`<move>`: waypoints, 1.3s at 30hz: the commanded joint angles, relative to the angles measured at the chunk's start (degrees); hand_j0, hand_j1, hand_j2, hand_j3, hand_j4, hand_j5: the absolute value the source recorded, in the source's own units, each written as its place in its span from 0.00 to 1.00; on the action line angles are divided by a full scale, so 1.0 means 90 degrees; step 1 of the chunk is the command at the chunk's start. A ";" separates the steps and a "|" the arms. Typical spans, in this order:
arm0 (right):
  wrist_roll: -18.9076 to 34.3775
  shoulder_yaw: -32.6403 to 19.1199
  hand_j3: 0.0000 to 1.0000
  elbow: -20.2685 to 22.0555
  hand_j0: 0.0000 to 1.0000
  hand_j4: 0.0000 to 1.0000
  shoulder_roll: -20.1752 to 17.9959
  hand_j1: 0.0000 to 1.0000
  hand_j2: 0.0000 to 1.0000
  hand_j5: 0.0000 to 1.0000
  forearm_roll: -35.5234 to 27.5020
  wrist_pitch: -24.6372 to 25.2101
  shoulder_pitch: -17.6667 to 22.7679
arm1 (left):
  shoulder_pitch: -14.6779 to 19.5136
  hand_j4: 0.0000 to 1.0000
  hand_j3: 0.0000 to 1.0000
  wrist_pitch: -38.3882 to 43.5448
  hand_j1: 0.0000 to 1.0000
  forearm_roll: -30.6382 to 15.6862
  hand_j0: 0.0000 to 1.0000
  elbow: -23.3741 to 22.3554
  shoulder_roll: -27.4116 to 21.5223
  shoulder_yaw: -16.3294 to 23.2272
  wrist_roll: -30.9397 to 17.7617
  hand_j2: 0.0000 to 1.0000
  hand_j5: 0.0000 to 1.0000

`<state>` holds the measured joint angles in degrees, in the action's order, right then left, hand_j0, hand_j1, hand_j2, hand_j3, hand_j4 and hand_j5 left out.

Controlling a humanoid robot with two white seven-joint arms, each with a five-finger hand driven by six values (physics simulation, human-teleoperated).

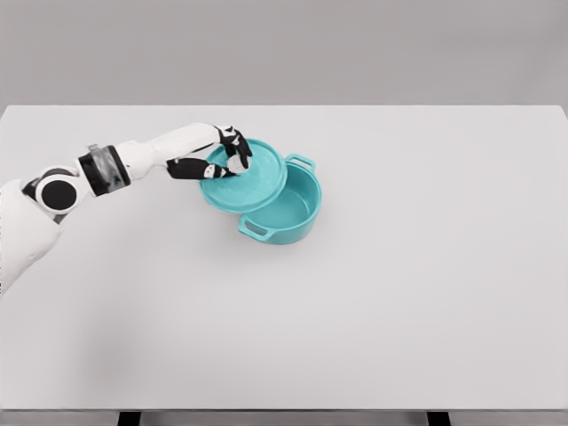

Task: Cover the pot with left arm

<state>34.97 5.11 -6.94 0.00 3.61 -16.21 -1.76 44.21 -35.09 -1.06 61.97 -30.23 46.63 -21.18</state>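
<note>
While I watch from the head camera, the nearest thing I see is the bare front stretch of the white table point(293, 346), with two dark leg stubs showing under its near edge. At the lower left my left arm point(106, 169) comes in from the shoulder, white with a black-and-grey band at the wrist, and reaches out to the right across the tabletop. Farther along, my left hand point(216, 155) has its fingers curled around the knob of the teal lid point(248, 177), gripping it. I see the lid tilted, its left side raised and its right side dipping over the opening of the teal pot point(284, 213). It overlaps the pot's left part but does not sit flat on the rim; the right half of the pot's inside is exposed. One pot handle point(255, 228) points toward me, the other point(302, 161) points away. Beyond it lies more bare table, then a grey wall.
</note>
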 commanded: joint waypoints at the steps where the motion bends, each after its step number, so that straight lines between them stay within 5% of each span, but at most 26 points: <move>1: 0.0003 -0.0001 1.00 0.0000 1.00 1.00 0.0000 1.00 1.00 1.00 0.0009 -0.0006 0.0000 | 0.0000 0.41 0.41 0.0010 0.41 -0.0038 0.41 0.0009 0.0146 0.0054 0.0000 0.41 0.41; 39: 0.0003 -0.0001 1.00 0.0000 1.00 1.00 0.0000 1.00 1.00 1.00 0.0009 -0.0006 0.0000 | 0.0068 0.41 0.41 0.0010 0.41 -0.0028 0.41 0.0019 0.0439 0.0308 -0.0029 0.41 0.41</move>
<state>34.97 5.11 -6.94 0.00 3.63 -16.22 -1.76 44.74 -35.10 -0.81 62.11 -26.26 49.47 -21.47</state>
